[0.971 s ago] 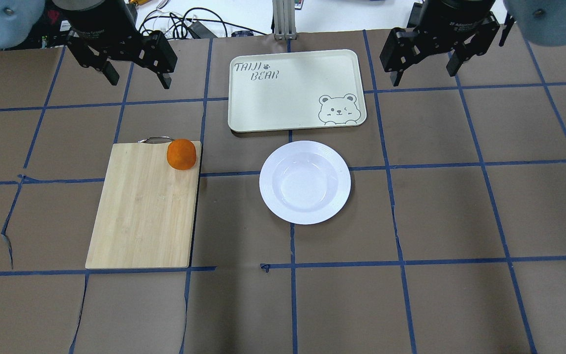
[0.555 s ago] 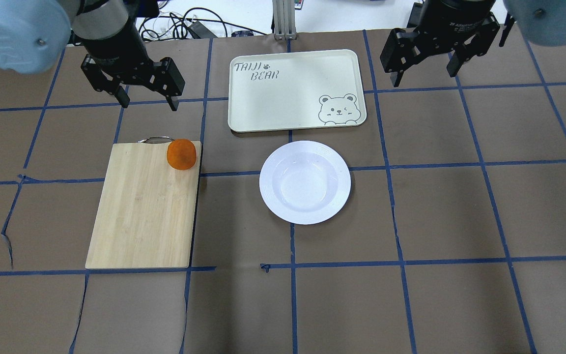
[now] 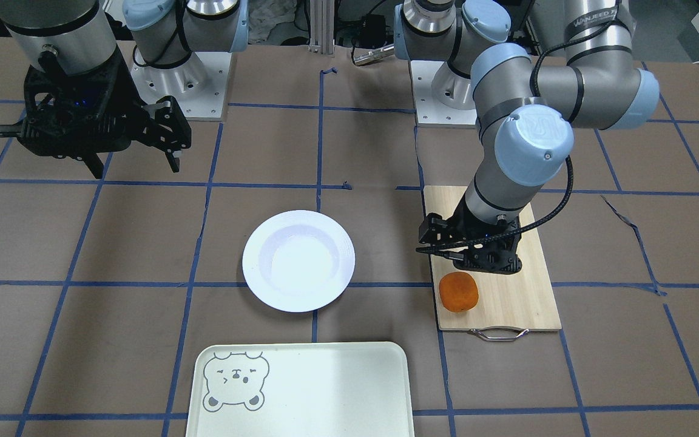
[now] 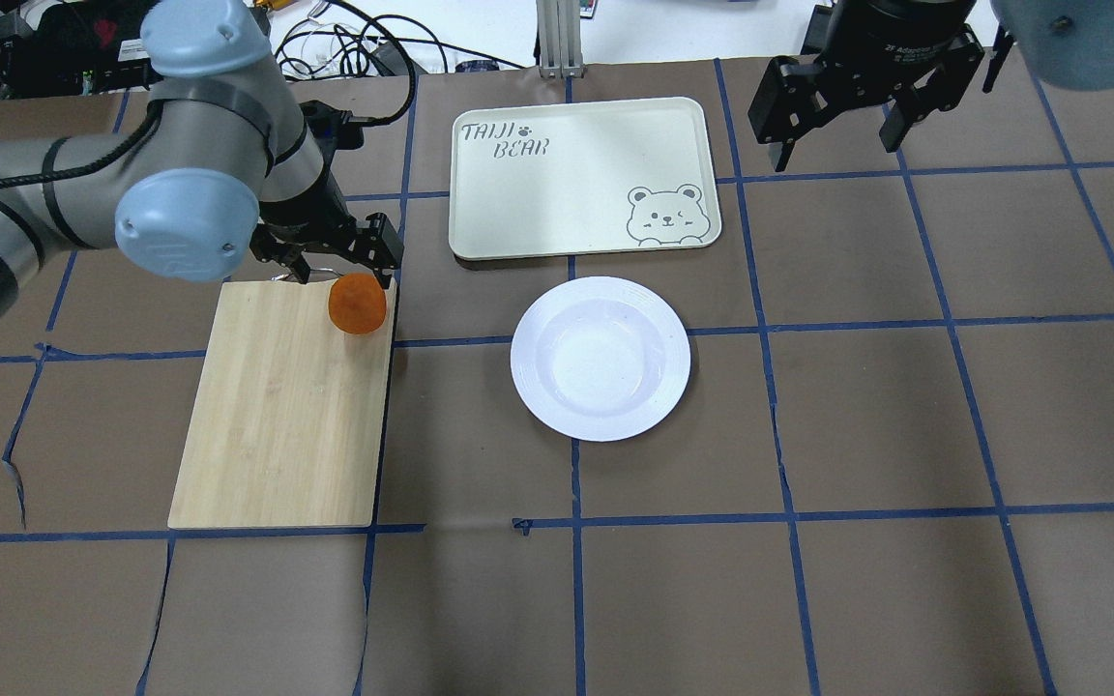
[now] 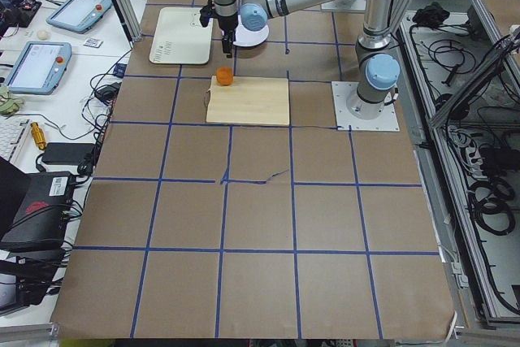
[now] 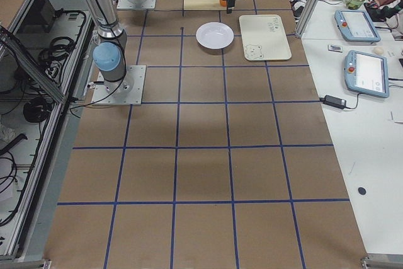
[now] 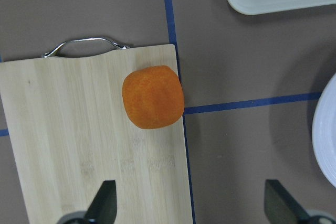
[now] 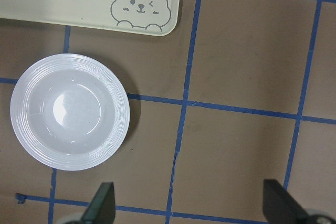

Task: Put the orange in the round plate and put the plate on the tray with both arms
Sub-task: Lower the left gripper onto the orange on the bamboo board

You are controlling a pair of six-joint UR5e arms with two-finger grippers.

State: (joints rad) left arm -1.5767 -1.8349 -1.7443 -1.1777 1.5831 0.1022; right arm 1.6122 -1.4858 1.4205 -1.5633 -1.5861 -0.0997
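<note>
The orange (image 4: 357, 304) (image 7: 153, 97) sits at the far right corner of a wooden cutting board (image 4: 281, 416), near its metal handle. My left gripper (image 4: 344, 278) (image 7: 191, 203) hovers open just above and behind the orange, its fingers spread wide and touching nothing. The white round plate (image 4: 600, 359) (image 8: 70, 111) lies empty on the table's middle. Just beyond it is the cream tray (image 4: 583, 177) (image 3: 301, 388) with the bear drawing, also empty. My right gripper (image 4: 833, 150) (image 8: 189, 205) hangs open high above the table, to the right of the tray.
The cutting board (image 3: 507, 303) takes up the left side of the table, its handle (image 7: 84, 45) pointing away from the robot. Brown mats with blue tape lines cover the table. Cables lie beyond the far edge (image 4: 364, 48).
My left arm has moved almost straight down, bringing its open gripper from higher up to just over the orange. The right arm, orange, plate and tray have not moved.
</note>
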